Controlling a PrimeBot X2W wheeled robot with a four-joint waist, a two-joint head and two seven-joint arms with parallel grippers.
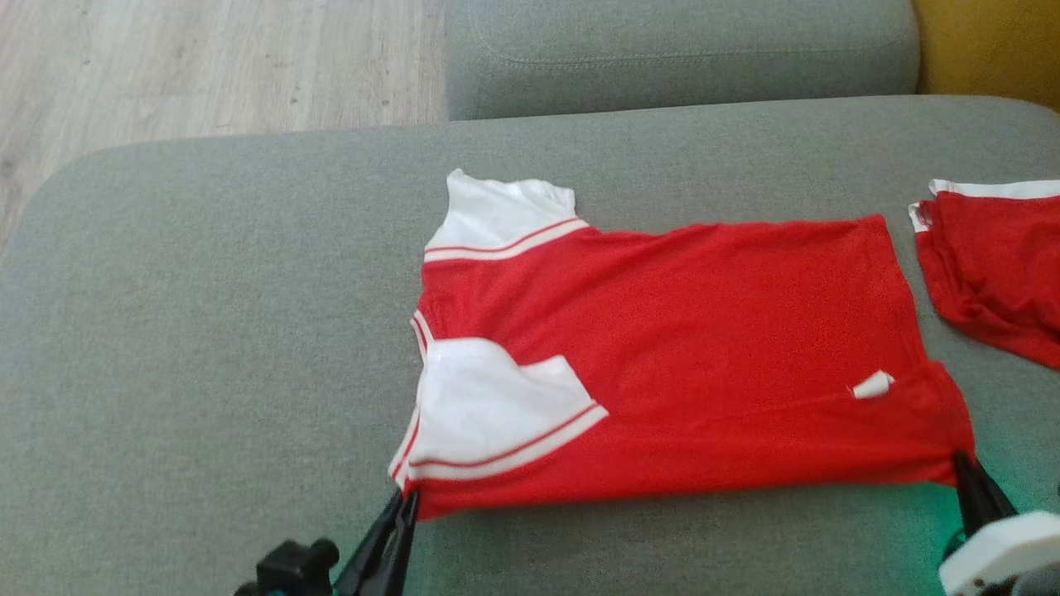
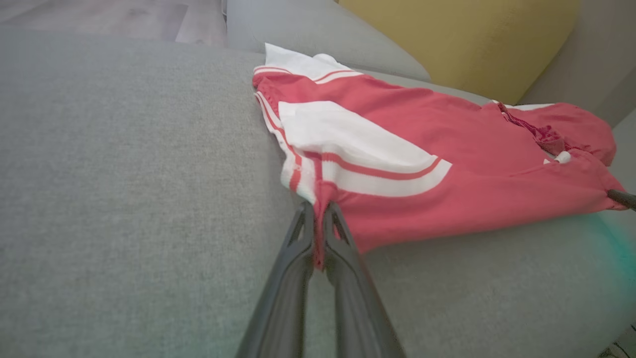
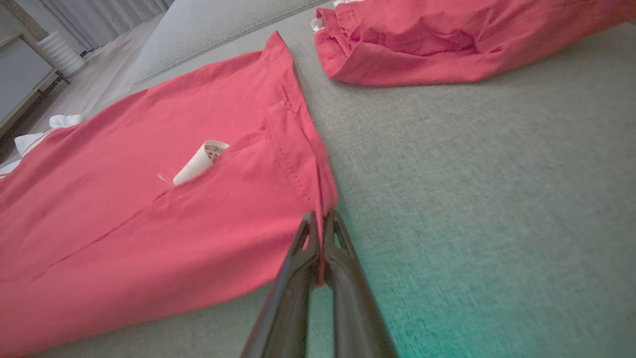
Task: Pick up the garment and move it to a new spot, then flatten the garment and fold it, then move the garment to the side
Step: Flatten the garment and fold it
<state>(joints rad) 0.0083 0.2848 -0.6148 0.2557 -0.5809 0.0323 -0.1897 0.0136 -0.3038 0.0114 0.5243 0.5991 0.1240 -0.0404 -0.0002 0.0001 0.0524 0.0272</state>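
While my left hand (image 1: 404,497) and right hand (image 1: 961,459) are clamping the near corners of the garment (image 1: 704,331) lying on the sofa (image 1: 207,331), I am risking a thin hem slipping out under uneven pull.

grey fabric sofa seat (image 2: 124,199) under the left fingers (image 2: 285,288); far ahead of them a grey cushion (image 2: 318,35), pale wood floor (image 2: 99,15) left of it, yellow cushion (image 2: 462,40) right. green glow (image 3: 427,308) beside the right fingers (image 3: 355,298).

A grey fabric sofa cushion (image 1: 207,331) carries a red T-shirt with white sleeves (image 1: 704,331), lying flat. Just beside the T-shirt's hem lies a second, crumpled red garment (image 1: 994,273).
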